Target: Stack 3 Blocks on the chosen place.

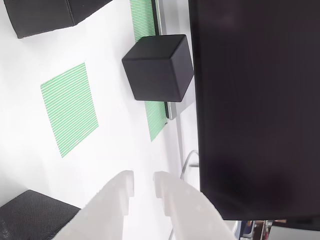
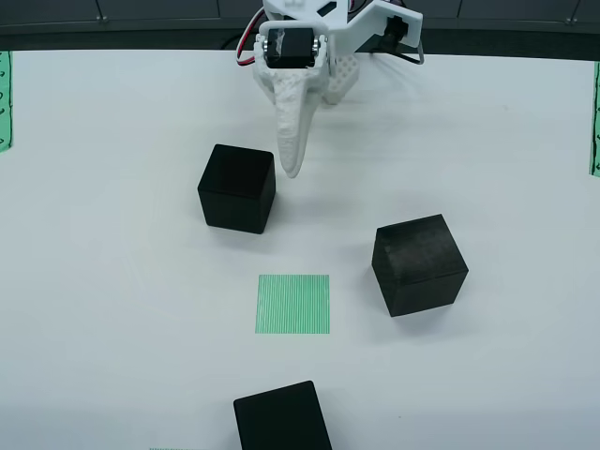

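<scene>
From above, three black blocks lie apart on the white table: one at the left (image 2: 236, 187), one at the right (image 2: 419, 264) and one at the front edge (image 2: 281, 419). The bare green-striped patch (image 2: 293, 304) lies between them. My white gripper (image 2: 292, 164) points down just right of the left block, not touching it. In the gripper's own view its fingertips (image 1: 143, 185) stand a little apart with nothing between them. Ahead of them, one block (image 1: 157, 67) sits over a striped strip (image 1: 156, 120). A bare patch (image 1: 70, 107) lies to its left.
A large dark glossy panel (image 1: 255, 105) fills the right side of the gripper's view. More black blocks show at the top left (image 1: 40, 17) and bottom left (image 1: 30, 215). Striped patches sit at the table's left (image 2: 4, 98) and right (image 2: 594, 117) edges.
</scene>
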